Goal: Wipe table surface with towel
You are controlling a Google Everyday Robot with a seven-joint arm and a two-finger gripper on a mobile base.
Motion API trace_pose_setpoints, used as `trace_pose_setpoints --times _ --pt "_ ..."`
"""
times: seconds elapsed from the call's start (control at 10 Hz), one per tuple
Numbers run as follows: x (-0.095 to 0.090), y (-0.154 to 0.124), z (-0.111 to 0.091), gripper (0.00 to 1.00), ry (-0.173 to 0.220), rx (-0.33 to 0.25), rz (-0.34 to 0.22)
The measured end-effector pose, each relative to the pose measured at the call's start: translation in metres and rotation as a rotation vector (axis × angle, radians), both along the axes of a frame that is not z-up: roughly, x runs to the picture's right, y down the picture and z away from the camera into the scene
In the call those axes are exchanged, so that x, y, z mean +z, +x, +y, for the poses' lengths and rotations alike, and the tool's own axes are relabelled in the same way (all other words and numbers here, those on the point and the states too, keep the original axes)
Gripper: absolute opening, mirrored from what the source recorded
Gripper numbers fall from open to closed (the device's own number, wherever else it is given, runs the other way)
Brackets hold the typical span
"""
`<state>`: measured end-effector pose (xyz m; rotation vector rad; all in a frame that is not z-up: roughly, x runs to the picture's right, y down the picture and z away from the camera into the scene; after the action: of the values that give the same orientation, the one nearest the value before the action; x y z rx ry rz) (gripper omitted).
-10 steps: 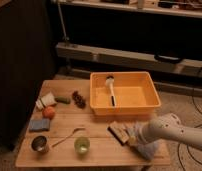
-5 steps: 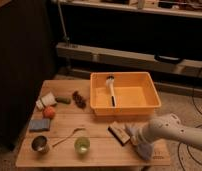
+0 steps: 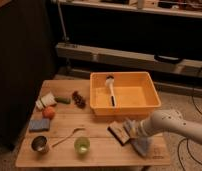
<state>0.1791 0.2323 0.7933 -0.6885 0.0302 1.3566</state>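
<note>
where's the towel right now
In the camera view the towel lies bunched at the front right corner of the table surface, just right of the brown block, with the claw shut on it.

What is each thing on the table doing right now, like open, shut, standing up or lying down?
gripper: shut on the towel, near the table's front right corner.
towel: bunched up, resting on the table surface.
orange bin: open on top, with a utensil lying inside.
green cup: standing upright.
metal cup: standing upright.
spoon: lying flat.
</note>
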Motion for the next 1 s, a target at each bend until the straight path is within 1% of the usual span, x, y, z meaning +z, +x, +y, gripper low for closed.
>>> trace_pose_setpoints --times 0.1,0.2,0.3,0.5,0.6,0.7,0.9,1.0 --pt "0.003 -0.009 -0.013 0.00 0.003 0.005 -0.004" --pt "0.003 -0.020 -0.022 0.00 0.008 0.001 -0.014" --pt "0.000 -0.035 -0.029 0.00 0.016 -0.015 -0.038" --pt "-0.013 -0.054 -0.024 0.00 0.015 -0.041 -0.082" --pt "-0.025 -0.065 -0.014 0.00 0.008 -0.050 -0.115" --pt "-0.042 -0.077 0.000 0.00 -0.003 -0.061 -0.151" --pt "-0.068 -0.087 0.026 0.00 -0.022 -0.084 -0.191" --pt "-0.081 -0.084 0.045 0.00 -0.041 -0.089 -0.211"
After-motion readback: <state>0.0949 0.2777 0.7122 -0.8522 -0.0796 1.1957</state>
